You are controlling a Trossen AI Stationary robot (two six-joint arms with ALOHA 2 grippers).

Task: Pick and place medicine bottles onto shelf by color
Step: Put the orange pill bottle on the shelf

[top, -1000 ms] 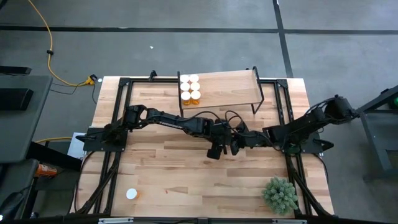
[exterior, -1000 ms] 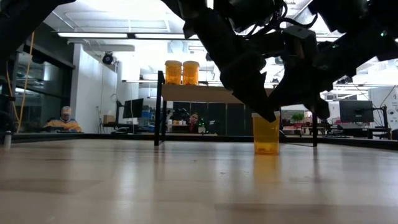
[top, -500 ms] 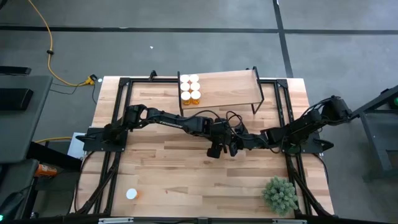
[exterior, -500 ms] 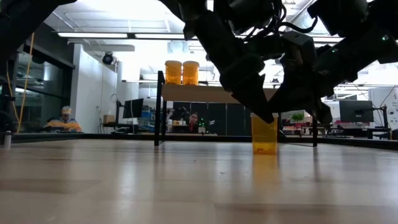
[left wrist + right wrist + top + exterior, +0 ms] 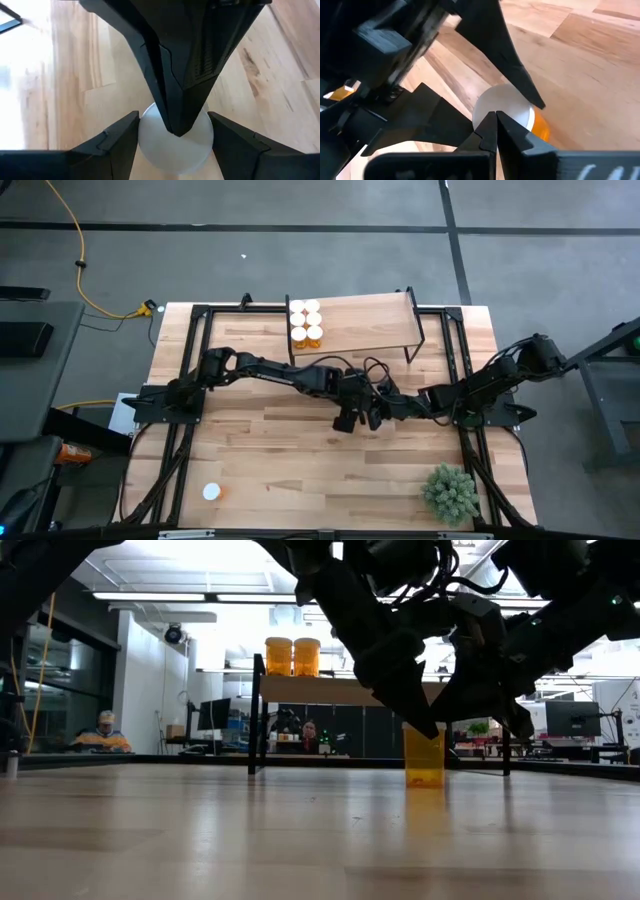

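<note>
One medicine bottle (image 5: 425, 760), orange with a white cap (image 5: 172, 150), stands upright on its base on the tabletop at mid-table. In the high view both grippers hide it. My left gripper (image 5: 172, 115) reaches in from the table's left and is open around the cap. My right gripper (image 5: 495, 117) comes from the table's right, shut, its tips on top of the cap. The shelf (image 5: 365, 325) stands at the far edge, with several bottles (image 5: 306, 322) at its left end. My left gripper has the white cap between its two open fingers, slanting down from the table's left. The bottle stays upright with its base on the table. My right gripper has its shut fingertips (image 5: 495, 125) on the cap's top (image 5: 502, 102), slanting down from the table's right.
One more bottle (image 5: 211, 492) stands alone near the table's near left corner. A small green plant (image 5: 450, 492) sits at the near right. The shelf's right part (image 5: 380, 320) is bare wood. People sit in the room beyond the table (image 5: 105, 730).
My right gripper has sunk a little and tipped further downward over the cap, staying shut. The bottle remains upright on the table between my left gripper's fingers.
</note>
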